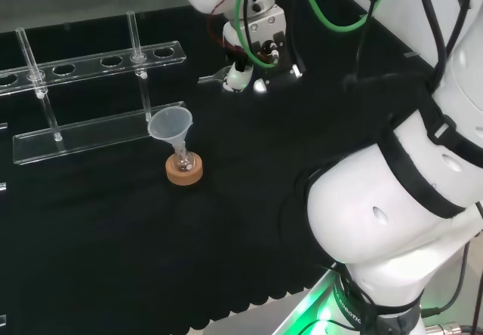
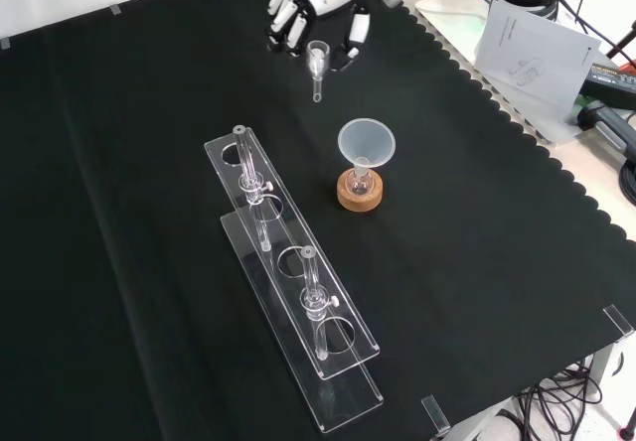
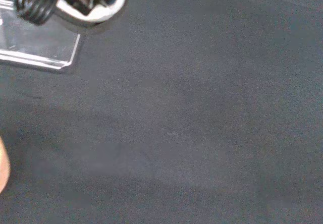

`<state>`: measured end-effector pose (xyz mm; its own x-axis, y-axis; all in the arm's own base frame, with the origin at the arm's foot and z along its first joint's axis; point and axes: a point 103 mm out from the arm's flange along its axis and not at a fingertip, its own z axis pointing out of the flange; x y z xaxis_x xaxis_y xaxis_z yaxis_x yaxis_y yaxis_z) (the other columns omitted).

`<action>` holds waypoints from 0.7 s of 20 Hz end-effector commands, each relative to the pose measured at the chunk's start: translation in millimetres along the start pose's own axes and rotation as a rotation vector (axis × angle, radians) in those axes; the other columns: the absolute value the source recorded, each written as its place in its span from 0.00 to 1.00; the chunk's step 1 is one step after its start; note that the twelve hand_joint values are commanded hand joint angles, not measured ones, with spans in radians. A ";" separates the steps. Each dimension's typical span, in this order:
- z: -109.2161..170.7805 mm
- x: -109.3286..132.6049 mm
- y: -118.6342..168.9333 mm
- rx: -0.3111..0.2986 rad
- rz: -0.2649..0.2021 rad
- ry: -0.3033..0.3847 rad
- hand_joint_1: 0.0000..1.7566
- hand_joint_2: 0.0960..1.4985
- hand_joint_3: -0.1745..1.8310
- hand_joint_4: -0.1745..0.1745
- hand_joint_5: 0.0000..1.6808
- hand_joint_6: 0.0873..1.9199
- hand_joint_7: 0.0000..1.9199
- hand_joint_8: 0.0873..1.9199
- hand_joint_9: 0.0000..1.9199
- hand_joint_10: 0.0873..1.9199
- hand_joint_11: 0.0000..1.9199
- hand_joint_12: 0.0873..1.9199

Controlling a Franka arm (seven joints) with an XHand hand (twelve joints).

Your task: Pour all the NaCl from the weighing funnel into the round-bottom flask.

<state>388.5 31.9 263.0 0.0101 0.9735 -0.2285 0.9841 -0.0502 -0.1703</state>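
The small clear weighing funnel [image 2: 317, 66] is held above the black cloth at the far end of the front view, its stem pointing toward the camera. The hand [image 2: 310, 4] holds it, its fingers [image 2: 283, 26] on one side of the funnel's cup and the thumb on the other. In the head view the hand [image 1: 255, 52] is at the top centre with the weighing funnel [image 1: 213, 79] to its left. The round-bottom flask [image 2: 360, 175] stands on a cork ring [image 2: 360, 197] with a clear plastic funnel [image 2: 366, 143] in its neck. I cannot see any contents in the weighing funnel.
A clear acrylic test-tube rack [image 2: 288, 282] with a few tubes stands left of the flask in the front view, also the rack [image 1: 90, 135] in the head view. Papers and cables [image 2: 537, 49] lie off the cloth's scalloped edge. The arm's white links [image 1: 392, 192] stand at the head view's right.
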 end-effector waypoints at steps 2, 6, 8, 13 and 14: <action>-8.5 17.3 -18.3 0.003 -0.009 -0.038 0.62 0.45 0.38 1.00 0.71 0.39 0.31 0.31 0.50 0.17 0.39 0.56; -13.6 25.1 -25.7 0.003 -0.012 -0.056 0.62 0.45 0.38 1.00 0.70 0.39 0.31 0.31 0.50 0.17 0.39 0.56; -13.7 30.0 -30.7 0.006 -0.014 -0.063 0.62 0.45 0.38 1.00 0.70 0.39 0.31 0.31 0.50 0.17 0.39 0.56; -12.3 40.4 -38.4 0.024 -0.020 -0.090 0.62 0.45 0.38 1.00 0.70 0.39 0.31 0.31 0.50 0.16 0.39 0.56; -12.1 41.4 -38.9 0.028 -0.020 -0.096 0.62 0.45 0.38 1.00 0.70 0.39 0.31 0.31 0.50 0.16 0.39 0.56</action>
<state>357.8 70.8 273.1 -0.0214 0.9548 -0.2964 0.9816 -0.0363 -0.1876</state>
